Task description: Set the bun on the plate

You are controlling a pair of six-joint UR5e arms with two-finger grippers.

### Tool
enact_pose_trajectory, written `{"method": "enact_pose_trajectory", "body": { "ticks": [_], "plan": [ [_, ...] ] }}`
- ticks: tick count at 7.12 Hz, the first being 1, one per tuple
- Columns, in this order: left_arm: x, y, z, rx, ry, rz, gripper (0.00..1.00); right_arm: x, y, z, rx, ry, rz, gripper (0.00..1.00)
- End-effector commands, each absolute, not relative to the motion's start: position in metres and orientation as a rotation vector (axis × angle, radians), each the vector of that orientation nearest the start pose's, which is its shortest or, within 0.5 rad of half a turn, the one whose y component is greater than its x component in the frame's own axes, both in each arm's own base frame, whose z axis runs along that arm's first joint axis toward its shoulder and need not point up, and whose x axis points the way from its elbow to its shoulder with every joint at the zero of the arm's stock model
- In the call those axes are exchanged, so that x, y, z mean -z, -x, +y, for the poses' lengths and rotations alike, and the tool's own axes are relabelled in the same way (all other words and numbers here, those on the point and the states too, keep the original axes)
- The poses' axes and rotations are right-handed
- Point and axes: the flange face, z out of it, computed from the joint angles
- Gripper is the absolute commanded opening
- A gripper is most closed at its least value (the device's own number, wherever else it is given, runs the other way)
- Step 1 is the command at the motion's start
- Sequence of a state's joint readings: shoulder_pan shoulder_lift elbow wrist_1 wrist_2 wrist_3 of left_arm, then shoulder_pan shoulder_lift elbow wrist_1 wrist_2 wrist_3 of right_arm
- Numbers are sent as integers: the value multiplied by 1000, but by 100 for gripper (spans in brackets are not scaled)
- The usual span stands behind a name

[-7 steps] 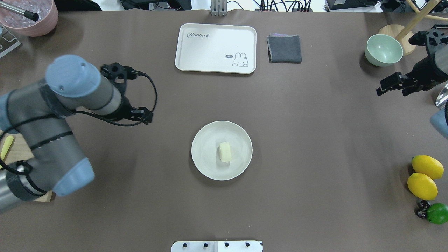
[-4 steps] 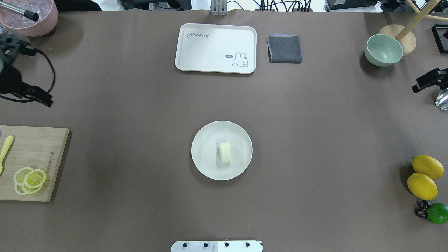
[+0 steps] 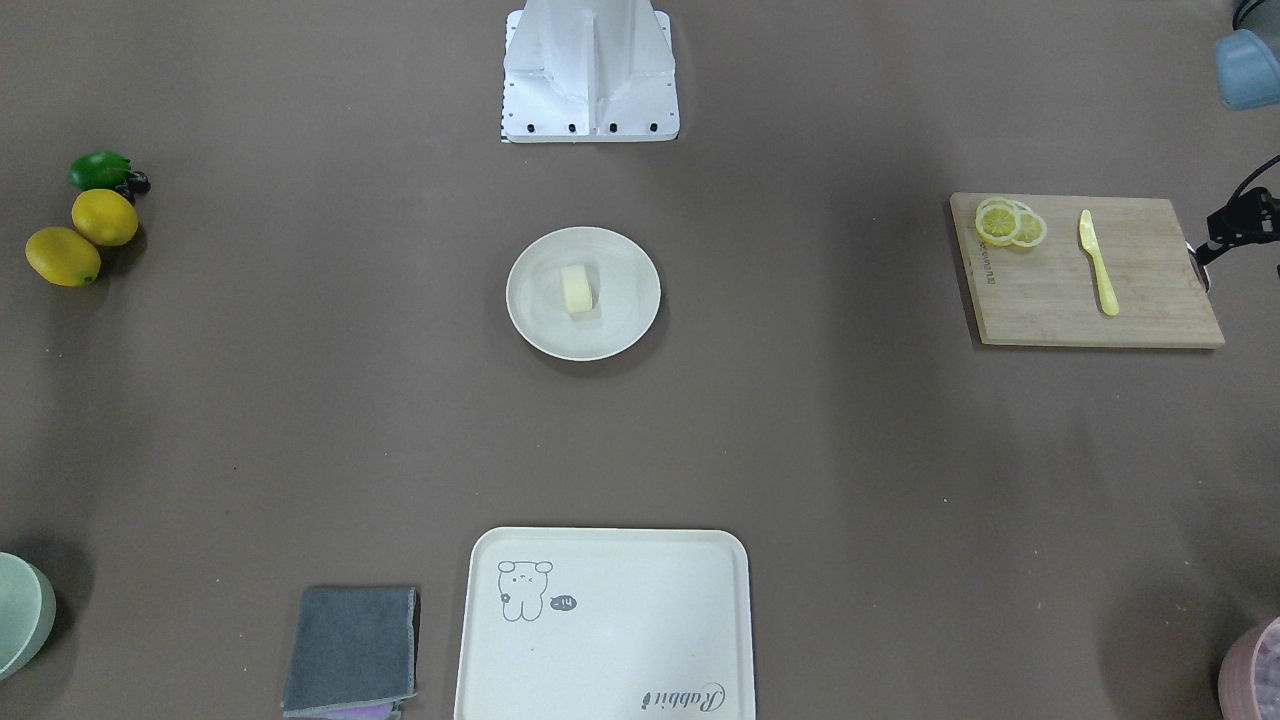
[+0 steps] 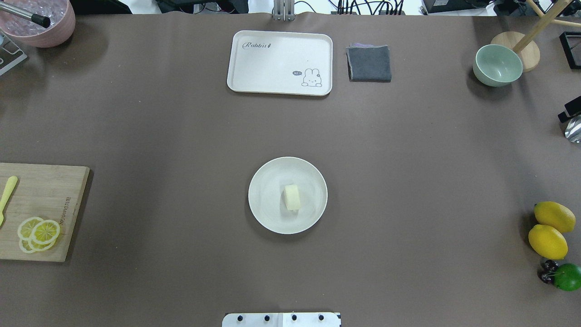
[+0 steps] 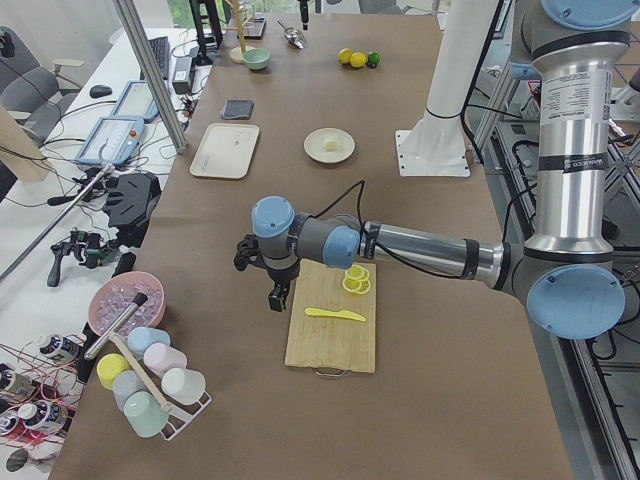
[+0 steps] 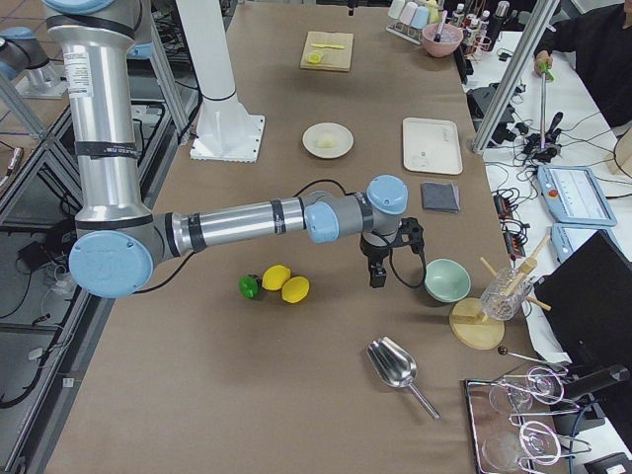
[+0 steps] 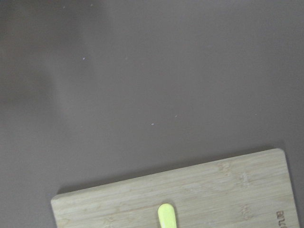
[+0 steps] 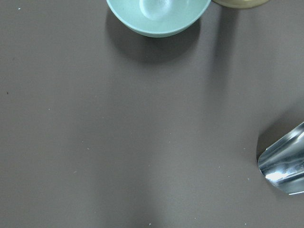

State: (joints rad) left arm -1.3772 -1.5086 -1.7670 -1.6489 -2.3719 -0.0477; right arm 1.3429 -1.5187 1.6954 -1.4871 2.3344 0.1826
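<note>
The bun (image 4: 292, 197), a small pale cream-yellow block, lies near the middle of the round cream-white plate (image 4: 268, 218) at the table's centre; it shows likewise in the front view, bun (image 3: 577, 290) on plate (image 3: 625, 325). No gripper touches either. My left gripper (image 5: 277, 297) hangs over the far-left table beside the cutting board, only a black part of it at the front view's right edge. My right gripper (image 6: 376, 273) hangs near the green bowl, a black sliver at the overhead view's right edge. Neither wrist view shows fingers, so I cannot tell their states.
A cream tray (image 4: 280, 62) and grey cloth (image 4: 369, 63) lie at the back. The green bowl (image 4: 497, 65) and a metal scoop (image 4: 574, 129) are far right, two lemons (image 4: 551, 229) front right. A cutting board (image 4: 45, 200) with lemon slices (image 4: 38, 232) sits far left.
Both arms have drawn outward: the left arm has left the overhead view, uncovering the cutting board, and the right one is almost out at the right edge. Bun and plate have not moved.
</note>
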Motion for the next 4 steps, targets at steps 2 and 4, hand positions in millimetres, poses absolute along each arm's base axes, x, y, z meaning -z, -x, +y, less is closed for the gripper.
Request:
{"method": "enact_pose_trajectory", "body": {
  "ticks": [2, 4],
  "plan": [
    [-574, -26, -475, -227, -123, 830, 98, -567, 52, -516, 148, -90, -798, 100],
    [-578, -26, -475, -226, -116, 827, 98, -569, 50, -513, 146, -87, -799, 100]
  ]
}}
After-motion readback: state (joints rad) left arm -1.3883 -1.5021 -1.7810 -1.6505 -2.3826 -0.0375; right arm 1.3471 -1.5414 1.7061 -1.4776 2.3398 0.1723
